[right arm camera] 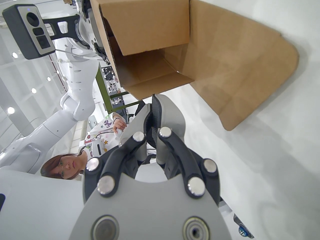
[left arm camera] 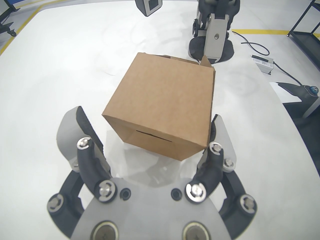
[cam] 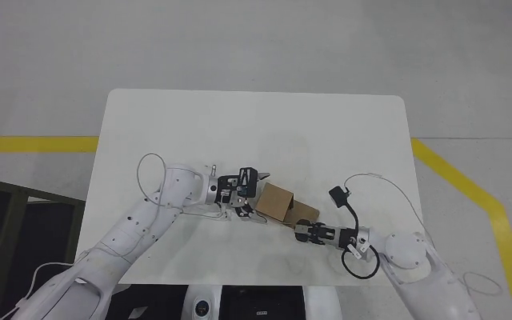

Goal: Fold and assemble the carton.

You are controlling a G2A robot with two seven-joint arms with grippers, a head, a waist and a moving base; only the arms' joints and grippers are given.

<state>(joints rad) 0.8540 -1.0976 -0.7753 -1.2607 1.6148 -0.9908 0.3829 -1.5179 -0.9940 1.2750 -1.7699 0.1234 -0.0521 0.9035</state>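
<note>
The carton (cam: 276,202) lies between released left gripper (left arm camera: 148,114) at closed end and clenched right gripper (right arm camera: 153,101) at open end

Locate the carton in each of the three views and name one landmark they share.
Top view: carton on the table, between left gripper and right gripper.
Left wrist view: carton just beyond the left gripper's open fingers, closed side facing the camera.
Right wrist view: carton just beyond the right gripper, open end facing the camera, a flap flat on the table.
Shared landmark: the right gripper at the carton's open end.
</note>
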